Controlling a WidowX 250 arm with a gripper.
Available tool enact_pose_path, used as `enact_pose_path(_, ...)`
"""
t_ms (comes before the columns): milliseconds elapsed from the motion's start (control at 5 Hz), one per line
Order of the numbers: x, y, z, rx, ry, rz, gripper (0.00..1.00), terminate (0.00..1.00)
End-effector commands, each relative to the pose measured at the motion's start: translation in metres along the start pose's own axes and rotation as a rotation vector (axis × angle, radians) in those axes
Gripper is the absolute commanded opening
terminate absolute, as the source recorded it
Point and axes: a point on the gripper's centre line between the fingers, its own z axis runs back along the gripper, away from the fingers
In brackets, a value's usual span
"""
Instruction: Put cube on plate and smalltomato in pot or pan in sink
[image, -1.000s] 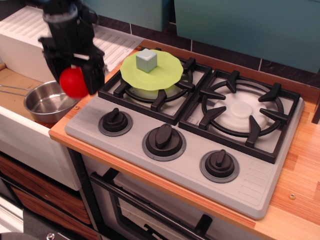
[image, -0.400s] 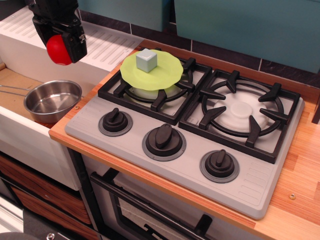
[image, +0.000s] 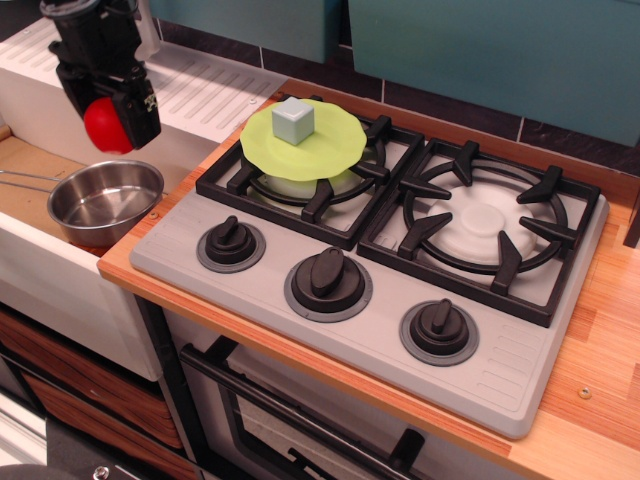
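We see the gripper (image: 108, 118) has shifted left and slightly lower vs 0.4 s ago, fingers clamped on the tomato (image: 101, 125). Arm hangs roughly vertical from top-left, above and behind the pan (image: 104, 203) (in the sink (image: 35, 195)). Cube (image: 293, 120) sits on plate (image: 325, 150), unchanged.

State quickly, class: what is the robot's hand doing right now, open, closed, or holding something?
Hand: closed on the small red tomato, held in the air above the steel pan in the sink.
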Motion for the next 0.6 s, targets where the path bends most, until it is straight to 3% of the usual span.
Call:
enact_pose_path(0,-0.016,0.004,-0.002,0.017,-0.047,0.016,0.00,0.00)
enact_pose_path(200,-0.020,0.008,-0.007,0.017,-0.059,0.007,0.00,0.00)
enact_pose_path(400,-0.018,0.016,-0.019,0.010,-0.107,-0.023,0.00,0.00)
